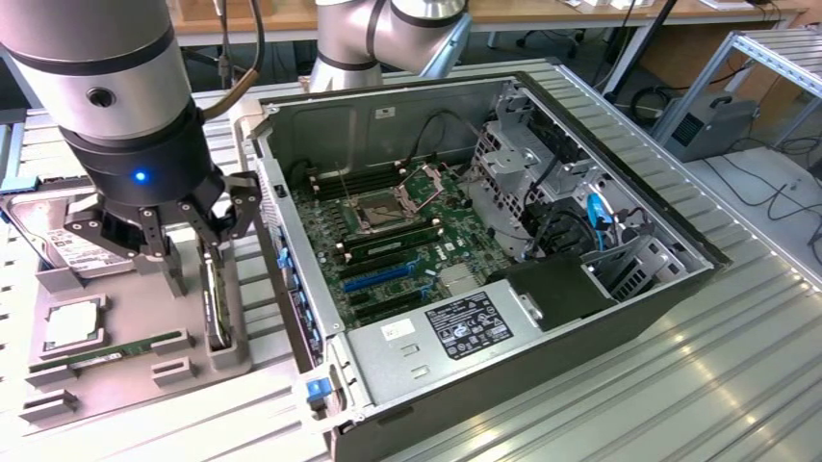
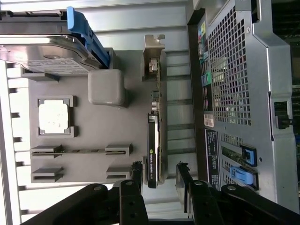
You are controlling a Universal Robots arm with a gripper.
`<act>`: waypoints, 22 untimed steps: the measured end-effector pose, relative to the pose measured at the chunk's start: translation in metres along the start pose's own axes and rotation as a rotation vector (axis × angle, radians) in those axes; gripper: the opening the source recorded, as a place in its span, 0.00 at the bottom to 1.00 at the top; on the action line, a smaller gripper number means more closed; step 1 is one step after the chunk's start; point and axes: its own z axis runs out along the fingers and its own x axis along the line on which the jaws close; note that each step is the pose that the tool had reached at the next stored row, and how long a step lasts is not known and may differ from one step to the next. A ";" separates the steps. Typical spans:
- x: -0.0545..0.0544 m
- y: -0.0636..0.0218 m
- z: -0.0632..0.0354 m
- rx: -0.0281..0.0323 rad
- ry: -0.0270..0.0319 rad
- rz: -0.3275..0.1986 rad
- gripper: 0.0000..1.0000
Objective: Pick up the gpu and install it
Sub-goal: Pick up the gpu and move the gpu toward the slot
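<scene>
The gpu stands on edge in a slot of the grey holder tray, a thin black-and-green card with its silver bracket at one end. In the wrist view the gpu runs lengthwise between my two black fingers. My gripper hangs just above the card's near end and is open, one finger on each side with gaps. In the wrist view the gripper straddles the card without touching it.
The open computer case lies to the exterior view's right, with its motherboard and a blue expansion slot exposed. On the tray lie a hard drive, a processor chip and a memory stick. A grey block stands beside the card.
</scene>
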 end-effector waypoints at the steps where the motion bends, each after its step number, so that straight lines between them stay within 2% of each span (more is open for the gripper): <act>1: 0.000 0.0000 0.0003 0.0000 0.0000 0.000 0.42; 22: 0.000 -0.0003 0.0068 0.0000 0.0000 0.000 0.42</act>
